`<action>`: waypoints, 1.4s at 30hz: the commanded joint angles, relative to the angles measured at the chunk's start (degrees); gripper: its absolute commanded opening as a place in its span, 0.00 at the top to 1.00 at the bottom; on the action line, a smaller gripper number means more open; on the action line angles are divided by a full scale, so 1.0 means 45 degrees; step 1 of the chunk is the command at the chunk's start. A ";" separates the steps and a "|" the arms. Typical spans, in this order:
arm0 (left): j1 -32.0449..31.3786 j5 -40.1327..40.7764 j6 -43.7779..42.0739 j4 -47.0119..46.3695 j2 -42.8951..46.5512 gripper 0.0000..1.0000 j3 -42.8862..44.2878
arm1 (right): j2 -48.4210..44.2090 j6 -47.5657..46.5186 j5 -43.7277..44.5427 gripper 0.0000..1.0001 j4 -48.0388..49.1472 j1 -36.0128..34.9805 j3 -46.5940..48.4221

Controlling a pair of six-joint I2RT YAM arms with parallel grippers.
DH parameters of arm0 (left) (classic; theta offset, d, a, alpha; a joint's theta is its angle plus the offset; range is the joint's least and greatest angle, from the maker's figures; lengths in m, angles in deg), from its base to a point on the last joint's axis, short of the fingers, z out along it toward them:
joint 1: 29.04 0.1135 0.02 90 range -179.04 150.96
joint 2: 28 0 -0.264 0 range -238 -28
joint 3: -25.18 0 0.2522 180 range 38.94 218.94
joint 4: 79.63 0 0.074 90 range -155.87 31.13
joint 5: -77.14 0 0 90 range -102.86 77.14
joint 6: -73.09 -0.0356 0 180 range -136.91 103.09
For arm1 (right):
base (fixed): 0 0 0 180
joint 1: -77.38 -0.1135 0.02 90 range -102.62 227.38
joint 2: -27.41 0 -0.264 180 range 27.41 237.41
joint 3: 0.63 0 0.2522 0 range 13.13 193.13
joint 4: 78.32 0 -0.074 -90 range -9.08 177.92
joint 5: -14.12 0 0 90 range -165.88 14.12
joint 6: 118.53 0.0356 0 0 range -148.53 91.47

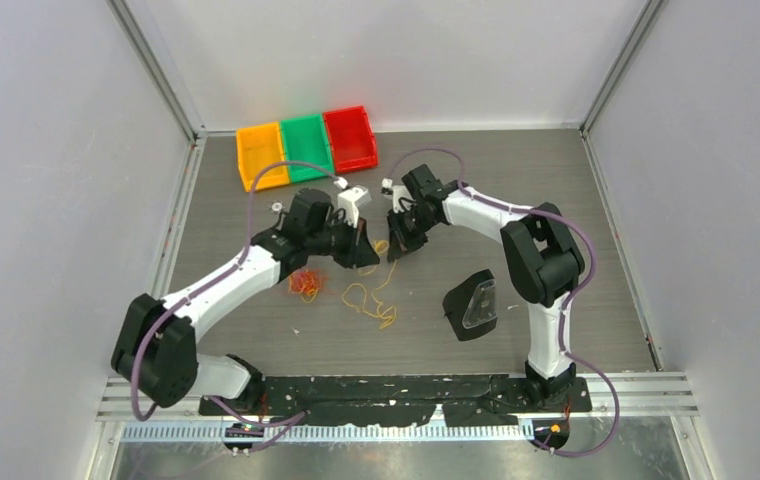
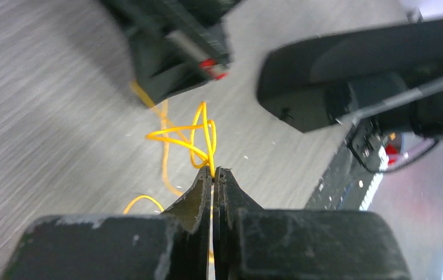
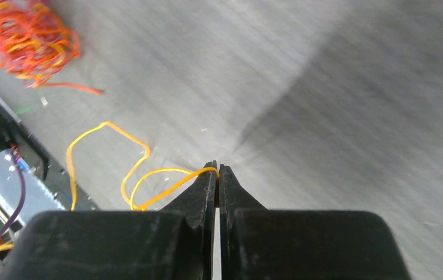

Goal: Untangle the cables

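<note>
Across the grey wood-grain table (image 1: 556, 200) I see both arms bent in toward the middle. The left arm (image 1: 216, 290) sweeps up from the lower left, and the right arm (image 1: 541, 260) folds over from the lower right. Against the far edge stand three bins side by side: an orange bin (image 1: 261, 155), a green bin (image 1: 305, 147) and a red bin (image 1: 350, 138). A black object with a clear face (image 1: 473, 305) lies just beside the right arm, apart from the wires.

The left gripper (image 1: 367, 262) and the right gripper (image 1: 396, 250) sit close together, tips pointing down at the table. On my left wrist view the left gripper (image 2: 213, 170) has its jaws pressed together on the yellow cable (image 2: 190, 137), whose loops rise from the tips. On the right wrist view the right gripper (image 3: 217, 169) is likewise pinched onto the yellow cable (image 3: 169, 170).

From above, the yellow cable (image 1: 371, 300) trails in loose loops toward the near side. The red and orange bunch (image 1: 305, 284) (image 3: 24, 41) lies tangled beside the left arm, held by neither gripper.
</note>
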 commanded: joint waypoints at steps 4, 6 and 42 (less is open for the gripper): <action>-0.2711 -0.0344 -0.1876 0.1696 -0.0419 1.00 -0.0311 | -0.1337 0.0597 -0.0217 0.95 0.1200 0.0090 -0.0430; -0.3067 0.0368 -0.2596 0.2166 -0.1274 1.00 0.0003 | -0.1454 0.0627 -0.0308 0.94 0.1188 0.0129 -0.0528; -0.6243 0.7270 -1.0910 -0.1886 -0.2338 0.00 -0.1449 | -0.1307 0.0188 -0.1212 0.95 0.0762 0.0211 -0.0715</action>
